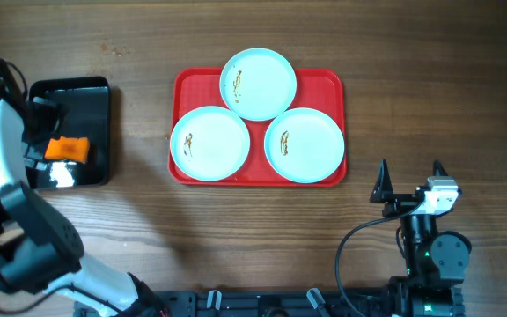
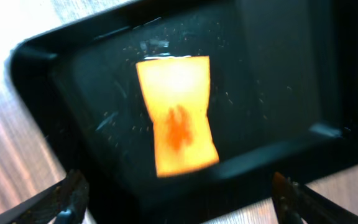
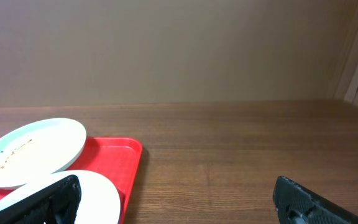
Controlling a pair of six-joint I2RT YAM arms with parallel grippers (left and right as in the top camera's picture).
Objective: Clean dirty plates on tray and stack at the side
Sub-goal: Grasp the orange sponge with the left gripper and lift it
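Three pale plates lie on the red tray (image 1: 188, 84), each with small brown smears: one at the back (image 1: 258, 84), one front left (image 1: 209, 143), one front right (image 1: 304, 145). My left gripper (image 2: 179, 202) is open and hovers over the black bin (image 2: 278, 74), with nothing between its fingers. An orange sponge (image 2: 176, 112) lies on the bin floor just ahead of it. My right gripper (image 1: 409, 180) is open and empty, near the table front, right of the tray. In the right wrist view the back plate (image 3: 33, 149) and front right plate (image 3: 104, 199) show at the left.
The black bin (image 1: 69, 84) stands at the left of the table with the orange sponge (image 1: 67, 148) in it. The left arm's white body covers the far left edge. Bare wood lies right of the tray (image 3: 114, 152).
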